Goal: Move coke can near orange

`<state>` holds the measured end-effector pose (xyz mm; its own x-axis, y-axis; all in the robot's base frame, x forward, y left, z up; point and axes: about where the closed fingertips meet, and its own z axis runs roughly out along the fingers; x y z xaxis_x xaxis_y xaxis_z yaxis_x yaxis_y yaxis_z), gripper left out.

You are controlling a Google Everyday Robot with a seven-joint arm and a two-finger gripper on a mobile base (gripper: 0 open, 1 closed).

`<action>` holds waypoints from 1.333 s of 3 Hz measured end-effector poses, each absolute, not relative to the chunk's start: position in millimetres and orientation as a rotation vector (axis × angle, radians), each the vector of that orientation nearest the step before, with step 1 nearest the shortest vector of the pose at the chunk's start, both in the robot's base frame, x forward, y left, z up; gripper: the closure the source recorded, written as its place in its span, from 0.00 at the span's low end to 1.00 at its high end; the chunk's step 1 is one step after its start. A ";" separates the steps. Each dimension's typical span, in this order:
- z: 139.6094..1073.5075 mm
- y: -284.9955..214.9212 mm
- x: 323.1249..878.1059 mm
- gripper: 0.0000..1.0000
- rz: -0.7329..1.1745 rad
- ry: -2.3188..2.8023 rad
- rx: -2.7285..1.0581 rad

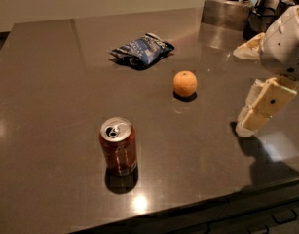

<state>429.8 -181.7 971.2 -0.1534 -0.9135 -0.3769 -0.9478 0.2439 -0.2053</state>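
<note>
The coke can (118,146) stands upright on the dark table (51,82), near the front edge and left of centre; it is dark red with a silver top and pull tab. The orange (185,83) sits on the table to the can's right and farther back, well apart from it. My gripper (253,118) hangs at the right edge of the view, pointing down well above the table, to the right of the orange and far from the can. It holds nothing that I can see.
A blue foil snack bag (141,48) lies behind the orange, toward the back. A metal container (227,11) and dark items stand at the back right corner. The table's front edge runs just below the can.
</note>
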 end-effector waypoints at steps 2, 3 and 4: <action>943.4 -111.4 402.6 0.00 0.479 1.875 -1.689; 920.4 -75.9 387.2 0.00 0.605 1.795 -1.700; 910.0 -33.0 380.7 0.00 0.712 1.704 -1.710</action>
<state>380.7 -33.0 910.0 0.0253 -0.6674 -0.7442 -0.9985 0.0192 -0.0511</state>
